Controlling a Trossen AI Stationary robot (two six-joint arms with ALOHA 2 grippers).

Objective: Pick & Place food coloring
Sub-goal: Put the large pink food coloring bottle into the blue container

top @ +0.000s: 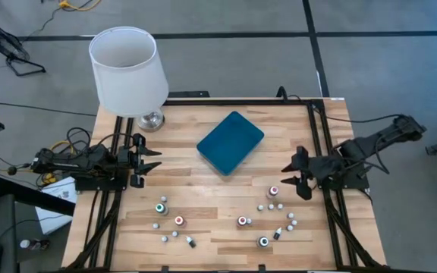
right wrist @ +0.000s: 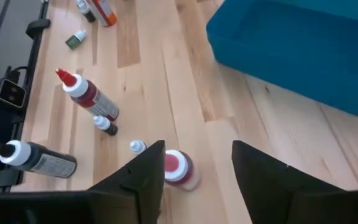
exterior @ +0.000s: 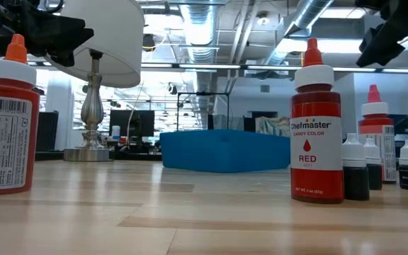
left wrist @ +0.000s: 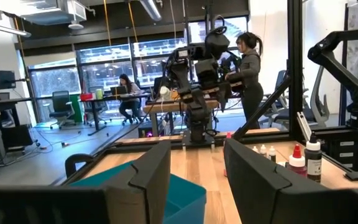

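On the table's front half the food coloring bottles [top: 242, 221] stand scattered, apart from the tray [top: 231, 142]; the right gripper [top: 296, 176] hovers open above them, the left gripper [top: 147, 160] waits open at the left edge

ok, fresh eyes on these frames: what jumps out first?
Probably the white-shaded lamp at the table's far left corner and the teal tray lying empty mid-table. Next, the food coloring bottles scattered across the near half, none in the tray. The right tool hangs open over a red-capped bottle near that side, while the left tool waits open at the left edge.
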